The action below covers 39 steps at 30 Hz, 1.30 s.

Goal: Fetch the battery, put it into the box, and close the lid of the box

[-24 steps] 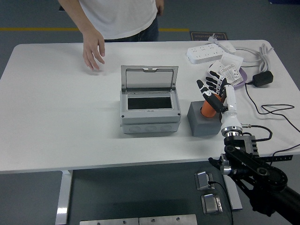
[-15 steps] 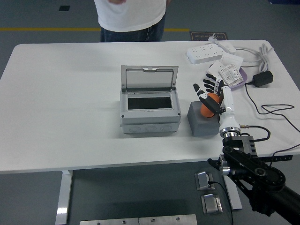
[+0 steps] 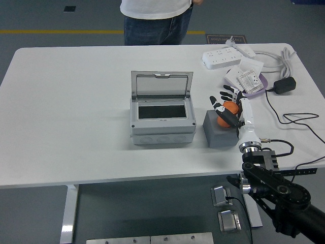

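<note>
The person has stepped back; the right hand [image 3: 231, 105] fingers are still open beside the orange battery [image 3: 227, 113].

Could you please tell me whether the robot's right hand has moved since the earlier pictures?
Yes. The right hand has dropped lower toward the grey block, fingers still open beside the orange battery.

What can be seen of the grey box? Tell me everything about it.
The grey box stands near the middle of the white table, looking like plastic. Its hinged lid is open, standing up at the back, with a clear-looking panel in a grey frame and a small latch at its top edge. Inside shows a dark rectangular opening; nothing can be made out in it. Round marks line its front wall. Nothing touches it; a smaller grey block sits apart to its right.
</note>
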Each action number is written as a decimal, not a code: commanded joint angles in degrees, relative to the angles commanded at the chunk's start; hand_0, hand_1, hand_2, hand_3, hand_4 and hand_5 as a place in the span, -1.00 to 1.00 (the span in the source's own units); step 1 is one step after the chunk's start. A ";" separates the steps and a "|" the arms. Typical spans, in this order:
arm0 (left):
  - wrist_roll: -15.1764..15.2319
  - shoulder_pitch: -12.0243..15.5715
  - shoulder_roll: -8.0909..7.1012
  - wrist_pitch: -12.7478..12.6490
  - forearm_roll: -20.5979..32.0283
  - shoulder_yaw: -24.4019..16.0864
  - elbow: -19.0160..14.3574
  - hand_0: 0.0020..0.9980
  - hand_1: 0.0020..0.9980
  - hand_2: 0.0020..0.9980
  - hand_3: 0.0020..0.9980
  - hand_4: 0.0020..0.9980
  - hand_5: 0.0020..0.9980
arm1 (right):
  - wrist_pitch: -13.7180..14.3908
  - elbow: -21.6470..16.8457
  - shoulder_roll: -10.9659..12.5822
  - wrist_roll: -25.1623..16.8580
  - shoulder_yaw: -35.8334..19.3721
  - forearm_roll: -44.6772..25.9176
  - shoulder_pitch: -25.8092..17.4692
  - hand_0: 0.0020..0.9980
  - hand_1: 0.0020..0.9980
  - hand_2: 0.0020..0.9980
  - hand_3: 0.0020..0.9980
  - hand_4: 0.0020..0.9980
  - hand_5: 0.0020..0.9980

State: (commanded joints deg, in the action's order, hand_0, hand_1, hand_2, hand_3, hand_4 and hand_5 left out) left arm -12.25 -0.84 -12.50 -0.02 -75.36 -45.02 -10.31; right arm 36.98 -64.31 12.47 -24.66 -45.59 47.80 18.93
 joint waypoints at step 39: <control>0.57 0.12 0.06 -0.37 0.84 0.80 0.00 0.26 0.42 0.26 0.20 0.20 -0.08 | 0.00 -0.01 0.16 0.33 1.22 -0.70 -0.40 -0.15 -0.12 -0.16 0.00 -1.00 -1.00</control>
State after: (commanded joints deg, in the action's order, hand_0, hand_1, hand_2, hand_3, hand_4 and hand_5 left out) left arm -11.68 -0.72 -12.44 -0.39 -74.51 -44.22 -10.31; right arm 36.98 -64.32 12.62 -24.32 -44.38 47.10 18.54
